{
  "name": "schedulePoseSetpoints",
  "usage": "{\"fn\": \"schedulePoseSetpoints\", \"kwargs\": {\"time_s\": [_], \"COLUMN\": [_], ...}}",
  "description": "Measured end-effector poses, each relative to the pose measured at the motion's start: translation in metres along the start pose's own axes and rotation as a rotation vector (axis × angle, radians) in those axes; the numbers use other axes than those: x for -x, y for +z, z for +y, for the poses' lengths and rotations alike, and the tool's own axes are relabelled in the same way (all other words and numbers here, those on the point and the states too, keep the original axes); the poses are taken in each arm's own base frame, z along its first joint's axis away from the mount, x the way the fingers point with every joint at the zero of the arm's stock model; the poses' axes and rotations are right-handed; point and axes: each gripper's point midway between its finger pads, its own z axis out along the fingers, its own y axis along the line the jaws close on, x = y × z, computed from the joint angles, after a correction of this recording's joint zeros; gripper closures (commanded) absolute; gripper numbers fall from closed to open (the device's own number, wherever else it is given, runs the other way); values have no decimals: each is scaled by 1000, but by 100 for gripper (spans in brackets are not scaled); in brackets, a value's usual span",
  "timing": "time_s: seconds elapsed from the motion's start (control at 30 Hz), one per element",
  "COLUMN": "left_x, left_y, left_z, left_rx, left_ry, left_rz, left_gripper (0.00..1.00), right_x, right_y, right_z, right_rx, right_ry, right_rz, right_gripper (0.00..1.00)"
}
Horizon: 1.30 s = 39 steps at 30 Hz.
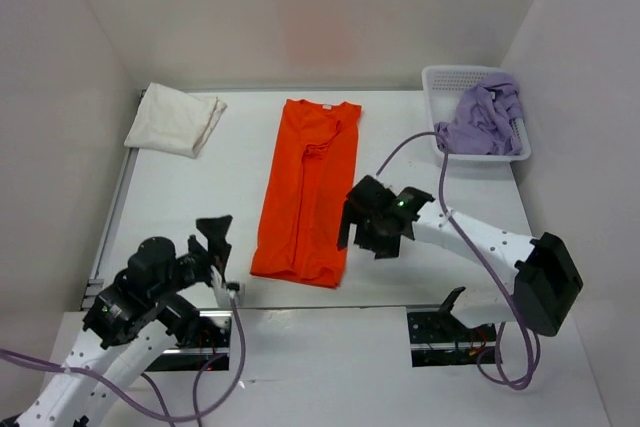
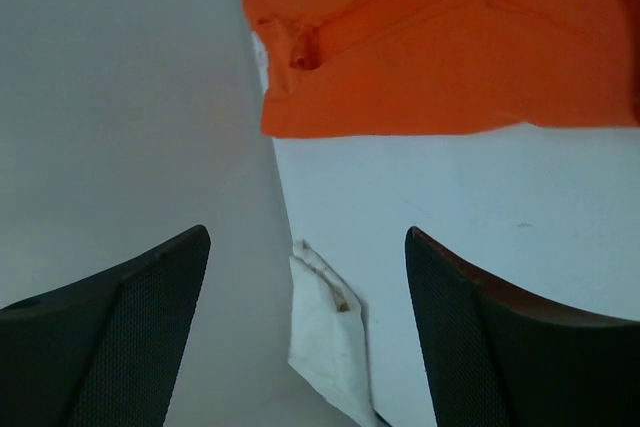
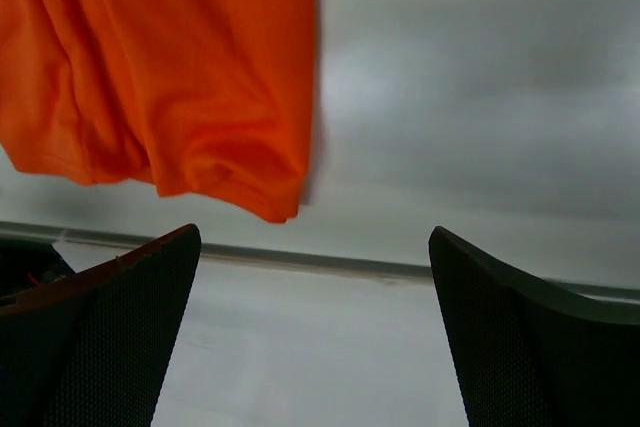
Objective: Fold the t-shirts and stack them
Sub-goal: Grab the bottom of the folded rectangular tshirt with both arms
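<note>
Gripper jaws on both arms are standing spread and empty, the left gripper (image 2: 307, 234) hovering near-left of the orange t-shirt (image 1: 305, 197) and the right gripper (image 3: 313, 231) beside its right edge. The lengthwise fold looks done, so the next move is probably pinching the near hem and carrying it collarward. A cream t-shirt (image 1: 175, 119) is lying folded far-left on the table (image 1: 200, 207), and a lavender t-shirt (image 1: 485, 117) is waiting in the white basket (image 1: 440, 77) — nothing is blocking.

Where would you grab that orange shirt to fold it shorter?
Probably take the orange shirt by its two near hem corners, one from each side. It lies flat in a long narrow strip, collar at the far end, so that hem can fold over.
</note>
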Motion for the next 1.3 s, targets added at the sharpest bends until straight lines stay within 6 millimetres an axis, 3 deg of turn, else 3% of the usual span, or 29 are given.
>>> {"fn": "schedulePoseSetpoints", "kwargs": {"time_s": [0.13,0.23,0.37,0.53,0.73,0.8,1.0,1.3], "left_x": [5,16,24,26,21,20,16,6], "left_y": [15,17,27,36,50,55,68,72], "left_z": [-65,-88,-119,-164,-185,-181,-171,-173], "left_rx": [-138,-207,-390,-653,-703,-694,-624,-621], "left_ry": [272,400,497,577,663,667,622,582], "left_rz": [-109,-197,-291,-367,-368,-351,-288,-226], "left_gripper": [18,21,26,30,39,43,45,46], "right_x": [-41,-64,-96,-106,-104,-101,-97,-86], "right_y": [9,13,34,50,47,41,36,44], "right_z": [8,20,27,27,32,36,36,24], "right_rx": [5,11,-43,-81,-62,-35,4,-24], "right_ry": [9,-7,-53,-45,-19,-2,32,72], "right_rz": [62,92,156,184,173,161,144,135], "right_gripper": [0,0,0,0,3,8,18,18]}}
